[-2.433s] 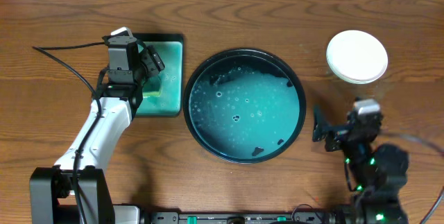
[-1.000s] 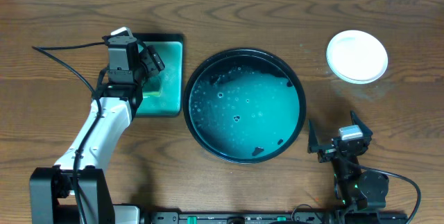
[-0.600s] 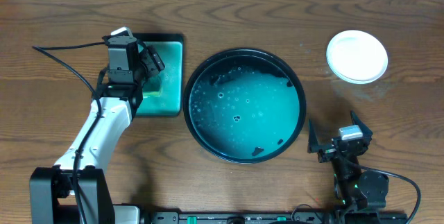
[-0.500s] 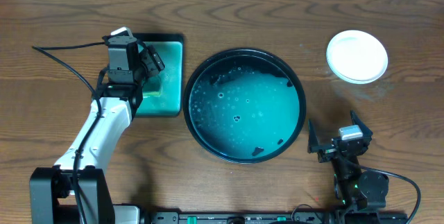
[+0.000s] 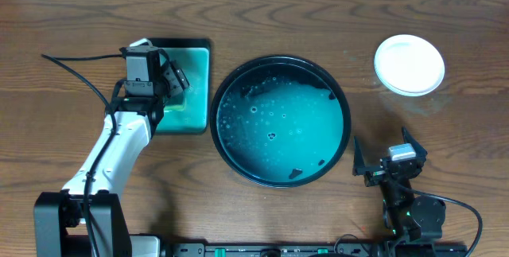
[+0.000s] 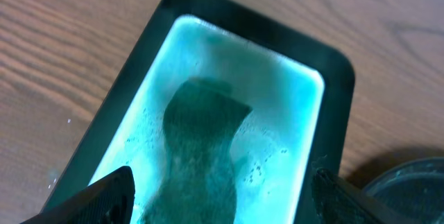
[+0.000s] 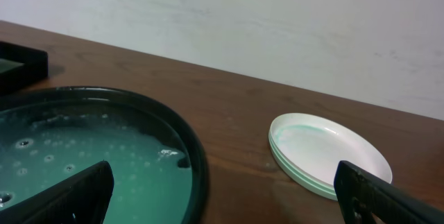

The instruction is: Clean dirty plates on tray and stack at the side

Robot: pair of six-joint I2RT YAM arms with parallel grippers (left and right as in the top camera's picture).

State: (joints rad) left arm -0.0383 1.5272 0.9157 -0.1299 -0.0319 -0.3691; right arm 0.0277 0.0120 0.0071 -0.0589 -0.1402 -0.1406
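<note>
Wooden table (image 5: 71,18) bears the tray (image 5: 238,165) at center, plates (image 5: 409,64) stacked upper right; left gripper (image 6: 222,200) spread over sponge (image 6: 201,148), right gripper (image 7: 222,196) spread.

One each: plate stack (image 5: 409,64), round tray (image 5: 214,122), rectangular tray (image 5: 200,98), sponge (image 6: 201,144)

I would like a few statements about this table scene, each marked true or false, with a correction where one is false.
1. The plates sit in a stack on the table, to the right of the round tray and apart from it. True.
2. One plate lies inside the round tray. False: no plate shows there, only foamy teal water.
3. The left gripper has its jaws shut on the sponge. False: the jaws stand open above the sponge, which lies in the rectangular tray.
4. The right gripper is open and holds nothing. True.
</note>
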